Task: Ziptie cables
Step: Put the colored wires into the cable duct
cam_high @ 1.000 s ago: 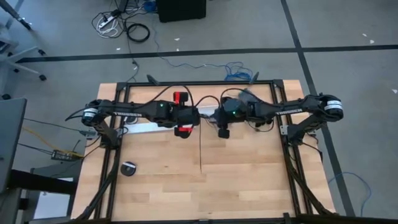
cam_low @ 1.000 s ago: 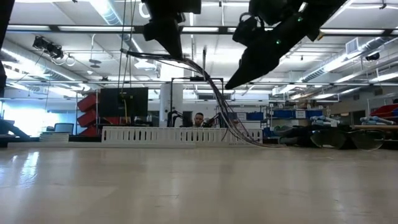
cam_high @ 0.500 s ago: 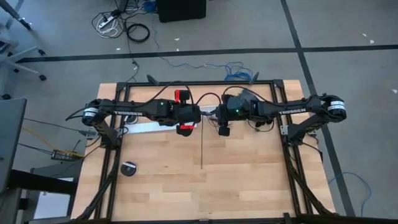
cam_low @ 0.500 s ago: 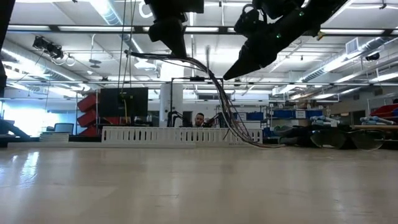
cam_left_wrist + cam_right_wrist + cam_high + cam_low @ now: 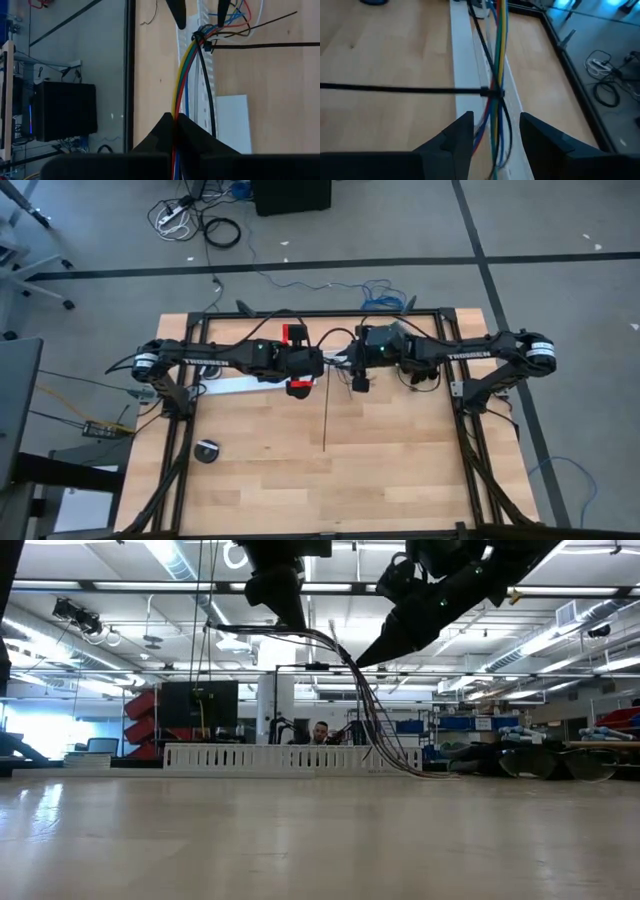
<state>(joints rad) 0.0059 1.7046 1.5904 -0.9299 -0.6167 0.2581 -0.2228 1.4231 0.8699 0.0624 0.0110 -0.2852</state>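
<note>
One ziptie (image 5: 395,89) rings the cables (image 5: 498,45); left claw (image 5: 173,120) pinches them, right claw (image 5: 492,125) open

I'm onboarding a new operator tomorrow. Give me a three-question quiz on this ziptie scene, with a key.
1. True or false: the ziptie is already looped round the cables.
2. Which end effector grips the cables: A) left, B) right, C) neither?
3. Fill in: under the cables, along the table, lies a long white slotted ____.

Key
1. True: in the right wrist view its head sits on the bundle and its tail sticks out sideways.
2. A: the left end effector is shut on the cables; the right one is open, one finger on each side of the bundle.
3. channel
</note>
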